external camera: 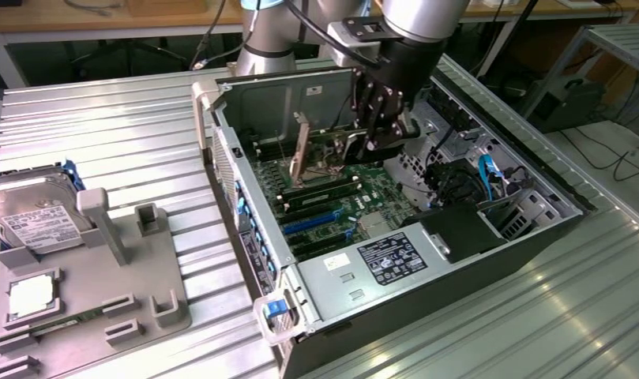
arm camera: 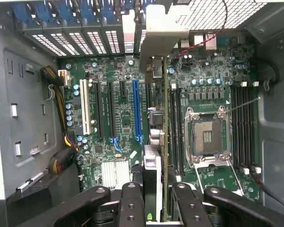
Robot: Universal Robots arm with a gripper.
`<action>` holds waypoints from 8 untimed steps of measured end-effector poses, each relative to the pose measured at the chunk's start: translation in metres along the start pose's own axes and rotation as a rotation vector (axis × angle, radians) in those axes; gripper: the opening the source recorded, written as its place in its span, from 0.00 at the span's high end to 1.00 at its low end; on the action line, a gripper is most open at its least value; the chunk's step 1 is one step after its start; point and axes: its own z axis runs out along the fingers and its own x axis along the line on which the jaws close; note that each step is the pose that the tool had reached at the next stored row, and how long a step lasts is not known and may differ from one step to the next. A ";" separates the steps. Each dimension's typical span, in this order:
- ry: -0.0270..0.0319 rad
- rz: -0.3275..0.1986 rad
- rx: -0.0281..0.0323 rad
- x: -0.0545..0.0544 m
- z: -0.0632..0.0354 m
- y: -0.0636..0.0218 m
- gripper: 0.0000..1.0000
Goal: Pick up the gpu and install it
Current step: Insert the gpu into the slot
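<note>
I hold the gpu point(arm camera: 152, 166) edge-on inside the open computer case point(external camera: 246, 197), with my gripper point(arm camera: 156, 208) shut on it; a black finger point(arm camera: 131, 204) presses each side. Its silver bracket point(arm camera: 163, 33) points toward the case's slotted rear wall. The card runs just beside the long blue slot point(arm camera: 137, 109) of the green motherboard point(arm camera: 118, 118). In the exterior view my gripper point(external camera: 381, 134) reaches down into the case, and the gpu point(external camera: 335, 154) stands on edge over the motherboard point(external camera: 340, 205), bracket point(external camera: 300, 150) at the exterior view's left. Whether the card's lower edge touches a slot is hidden.
An open CPU socket point(arm camera: 207, 137) and memory slots point(arm camera: 244, 123) lie close beside the card. A power supply point(external camera: 404, 257) and cables point(external camera: 488, 178) crowd the case's near end. Outside, a grey fixture point(external camera: 98, 308) carries a hard drive point(external camera: 29, 217) and a small square chip point(external camera: 29, 296).
</note>
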 end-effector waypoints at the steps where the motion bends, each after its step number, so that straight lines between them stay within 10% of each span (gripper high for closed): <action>1: -0.0001 -0.003 -0.0001 0.000 0.0002 0.0012 0.72; 8: 0.0004 -0.016 -0.0007 0.000 0.0097 0.0103 0.72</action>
